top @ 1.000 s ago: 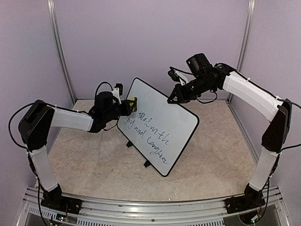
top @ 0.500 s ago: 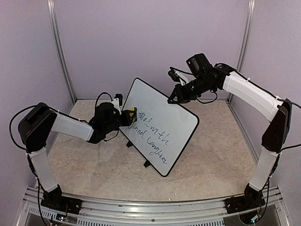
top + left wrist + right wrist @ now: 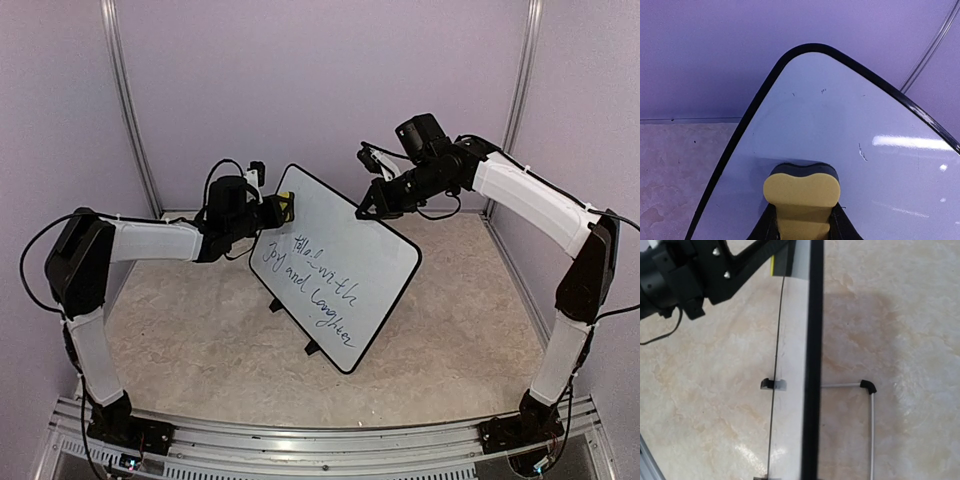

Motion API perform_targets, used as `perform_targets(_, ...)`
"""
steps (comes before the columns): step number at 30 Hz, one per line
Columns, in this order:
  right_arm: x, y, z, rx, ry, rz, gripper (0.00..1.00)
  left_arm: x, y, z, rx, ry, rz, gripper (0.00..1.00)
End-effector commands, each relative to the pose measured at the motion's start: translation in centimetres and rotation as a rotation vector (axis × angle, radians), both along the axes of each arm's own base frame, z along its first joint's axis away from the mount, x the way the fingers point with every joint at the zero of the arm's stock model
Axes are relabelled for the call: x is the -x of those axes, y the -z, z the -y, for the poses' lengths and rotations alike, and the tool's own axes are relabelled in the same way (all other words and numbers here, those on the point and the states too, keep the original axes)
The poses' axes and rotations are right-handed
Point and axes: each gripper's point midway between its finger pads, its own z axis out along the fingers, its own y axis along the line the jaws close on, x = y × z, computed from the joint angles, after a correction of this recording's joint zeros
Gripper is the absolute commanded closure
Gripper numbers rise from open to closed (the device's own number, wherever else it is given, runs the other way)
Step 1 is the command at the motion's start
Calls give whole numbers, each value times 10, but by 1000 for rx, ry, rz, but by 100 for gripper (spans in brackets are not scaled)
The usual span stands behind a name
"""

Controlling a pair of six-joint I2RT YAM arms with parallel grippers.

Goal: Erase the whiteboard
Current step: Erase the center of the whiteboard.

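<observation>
The whiteboard (image 3: 372, 250) stands tilted on the table, with blue and black handwriting (image 3: 305, 282) on its lower left half. My left gripper (image 3: 277, 209) is shut on a yellow eraser (image 3: 287, 207) with a black felt face. The eraser (image 3: 801, 192) presses on the whiteboard (image 3: 865, 125) near its upper left corner, where only faint marks show. My right gripper (image 3: 366, 211) is shut on the board's top edge. The right wrist view looks down along the black frame (image 3: 813, 365), and its own fingers stay out of sight.
Behind the board, a thin wire stand (image 3: 871, 430) rests on the marbled table. Small black feet (image 3: 767, 384) sit under the board's front. Lilac walls with metal posts (image 3: 128, 120) close in the sides and back. A metal rail (image 3: 300, 440) runs along the near edge.
The left gripper slid the eraser down the board's left edge, then back up towards the upper left corner. The right arm and the board have not moved.
</observation>
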Motion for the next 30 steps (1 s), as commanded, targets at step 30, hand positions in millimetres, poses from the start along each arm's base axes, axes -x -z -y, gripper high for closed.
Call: perform_targets(30,66,17,-51,-50,-341,-87,100,23,31,-3,13,3,11,88)
